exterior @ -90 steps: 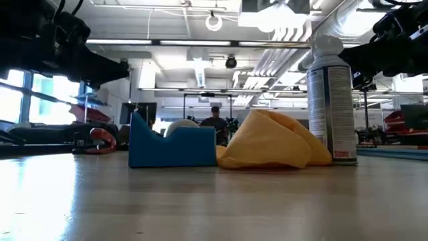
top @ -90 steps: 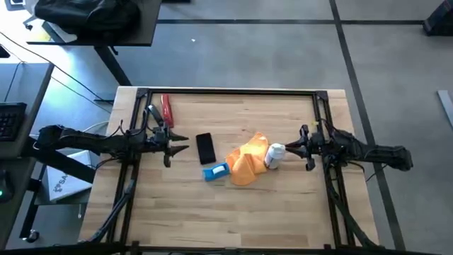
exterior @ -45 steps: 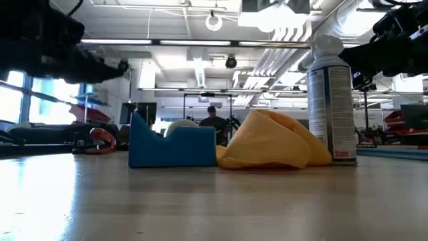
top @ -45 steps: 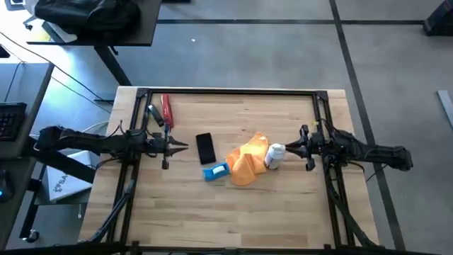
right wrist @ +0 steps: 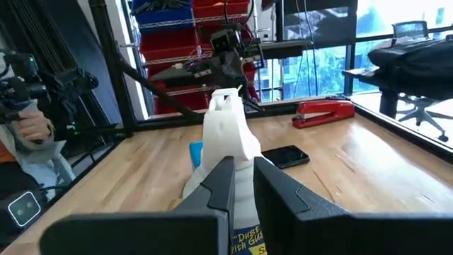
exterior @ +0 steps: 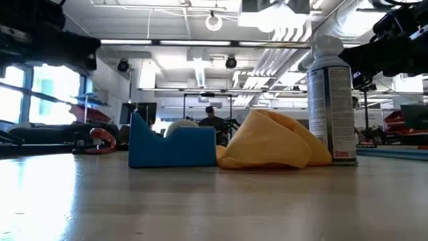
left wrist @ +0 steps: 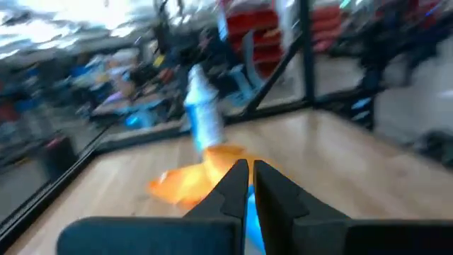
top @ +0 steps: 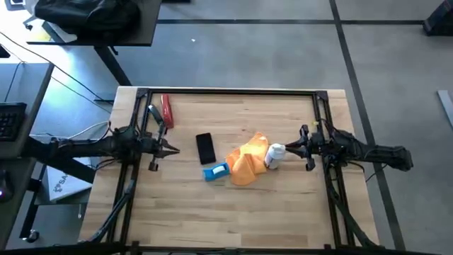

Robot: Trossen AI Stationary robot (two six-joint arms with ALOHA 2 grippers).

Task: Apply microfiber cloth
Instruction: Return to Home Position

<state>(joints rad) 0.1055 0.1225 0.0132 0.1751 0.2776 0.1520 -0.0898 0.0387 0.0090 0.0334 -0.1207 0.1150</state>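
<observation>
Orange cloth, high view: the cloth point(top: 248, 164) lies crumpled mid-table, off the phone point(top: 205, 148), touching the block point(top: 215, 172) on one side and the bottle point(top: 274, 155) on the other.
Change, high view: the left gripper point(top: 172, 149) has drawn back toward the table's left edge, away from the phone. Its fingers have gone from spread to pinched together, and they are empty. The right gripper point(top: 289, 149) has not moved and sits just beside the bottle.
Meaning: wiping looks finished. The left arm seems to be retreating to rest, with the cloth left lying.
Low view: the cloth point(exterior: 274, 144) slumps between the block point(exterior: 170, 147) and the upright bottle point(exterior: 330, 100). The left arm point(exterior: 47, 40) now shows only in the upper corner.
Containers, low view: the bottle's contents are hidden. A pale round thing shows over the block's notch, and I cannot tell whether it is in the notch or behind it.
Left wrist view: the left gripper point(left wrist: 248, 177) shows only a slit between its fingers, with nothing held. The cloth point(left wrist: 191, 180) and bottle point(left wrist: 203, 117) are well ahead.
Right wrist view: the right gripper point(right wrist: 243, 173) has its fingers close together, gripping nothing. The bottle point(right wrist: 228, 134) stands just past the tips, with the phone point(right wrist: 285, 156) and a red stapler point(right wrist: 325, 108) beyond.
</observation>
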